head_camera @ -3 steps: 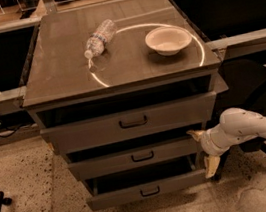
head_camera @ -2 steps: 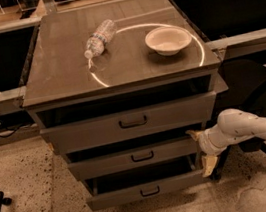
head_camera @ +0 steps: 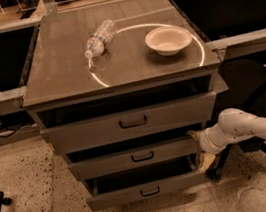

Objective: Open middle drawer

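Three drawers stand part-open in the cabinet [head_camera: 67,73], with bare floor [head_camera: 31,196] ahead. We find the middle drawer [head_camera: 102,166] between the other two, plain grey, its long front running left-right and its dark handle [head_camera: 142,156] facing us. Our gripper [head_camera: 199,146] meets its right end, fingers spread wide, one above and one below the front.

cam: single view, high in front of the drawer cabinet [head_camera: 117,75], tilted down | range: mid-near, cabinet top and three fronts fill centre | arm [head_camera: 258,127] enters lower right | gripper [head_camera: 199,146] centre-right, at right end of middle drawer [head_camera: 132,159]
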Robot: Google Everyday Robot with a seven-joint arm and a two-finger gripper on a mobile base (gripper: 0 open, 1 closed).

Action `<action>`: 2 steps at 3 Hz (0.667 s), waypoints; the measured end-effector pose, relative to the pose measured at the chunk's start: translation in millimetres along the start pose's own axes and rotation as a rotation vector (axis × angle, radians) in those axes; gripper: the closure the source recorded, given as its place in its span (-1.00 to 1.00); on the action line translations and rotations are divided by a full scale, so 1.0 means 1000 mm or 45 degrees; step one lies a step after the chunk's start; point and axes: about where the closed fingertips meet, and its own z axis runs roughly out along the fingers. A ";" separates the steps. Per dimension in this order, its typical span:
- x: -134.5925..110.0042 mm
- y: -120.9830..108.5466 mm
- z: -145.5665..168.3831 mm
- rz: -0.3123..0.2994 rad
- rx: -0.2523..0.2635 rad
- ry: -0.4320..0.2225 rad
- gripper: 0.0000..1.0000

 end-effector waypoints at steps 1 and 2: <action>0.000 -0.001 0.001 0.001 0.000 -0.006 -0.48; -0.002 -0.001 0.003 0.000 -0.002 -0.009 -0.40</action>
